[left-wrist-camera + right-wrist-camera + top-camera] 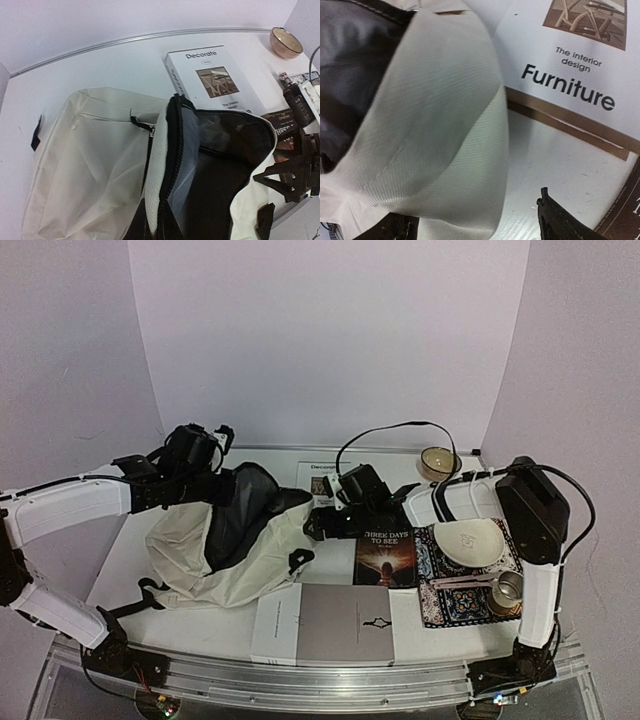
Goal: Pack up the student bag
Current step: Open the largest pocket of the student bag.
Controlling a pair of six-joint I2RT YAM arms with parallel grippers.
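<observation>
1. Closest to the top camera: grey and white book (pixel 325 625), flat at the near edge of the table (pixel 332 575), between the two arm bases
2. Just behind it, to the left: student bag (pixel 225 550), cream fabric, slumped on its side on the table, mouth unzipped and gaping up and to the right, dark lining showing
3. At the bag's far upper rim: left gripper (pixel 210 468), closed tight and, going by the top view, pinching the raised edge of the opening; own fingertips in sight at the bottom edge of the left wrist view, either side of the black zipper (pixel 167 165) and cream rim running up towards the lens
4. Low at the bag's right edge: right gripper (pixel 318 525), jaws spread wide; in the right wrist view a fold of cream cloth between the fingertips (pixel 560 222), right tip clear of it, nothing clamped
5. Behind the bag: white book (pixel 215 75) titled "Decorate", flat, near end hidden by the lifted rim
6. Just right of the right gripper: dark book (pixel 386 555), "Three Days to See", flat beside a patterned mat (pixel 445 610)
7. On the mat: white bowl (pixel 468 542) and metal cup (pixel 507 590), close together
8. Far right, well apart from the bag: tan bowl (pixel 438 462)
</observation>
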